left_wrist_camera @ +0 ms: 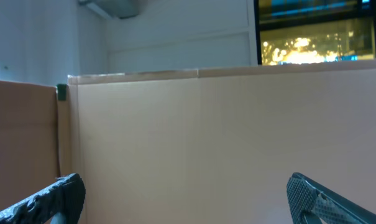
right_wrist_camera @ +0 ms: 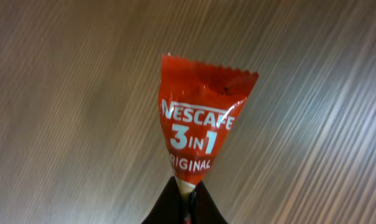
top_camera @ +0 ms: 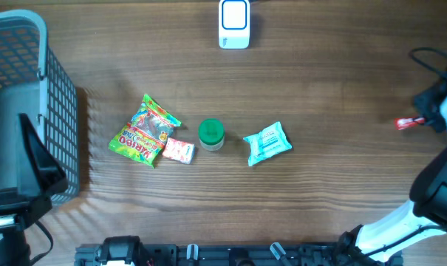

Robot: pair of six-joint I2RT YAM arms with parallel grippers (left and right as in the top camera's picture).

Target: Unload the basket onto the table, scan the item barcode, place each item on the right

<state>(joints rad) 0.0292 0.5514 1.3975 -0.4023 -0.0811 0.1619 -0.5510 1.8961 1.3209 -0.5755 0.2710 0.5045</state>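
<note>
A red Nescafé 3 in 1 sachet (right_wrist_camera: 199, 127) is pinched by its lower end in my right gripper (right_wrist_camera: 186, 188), which is shut on it. The sachet hangs over the wooden table, printed front towards the wrist camera, and no barcode shows. From overhead, the sachet (top_camera: 406, 123) and right gripper (top_camera: 424, 120) are at the table's far right. The white scanner (top_camera: 234, 24) stands at the back middle, well to their left. My left gripper (left_wrist_camera: 184, 188) is open with nothing between its fingers, facing a cardboard wall (left_wrist_camera: 225, 137).
A Haribo bag (top_camera: 143, 131), a pink candy pack (top_camera: 179, 151), a green-lidded jar (top_camera: 210, 134) and a teal tissue pack (top_camera: 267, 142) lie mid-table. A grey wire basket (top_camera: 60, 111) stands at the left edge, with the left arm (top_camera: 27, 166) over it.
</note>
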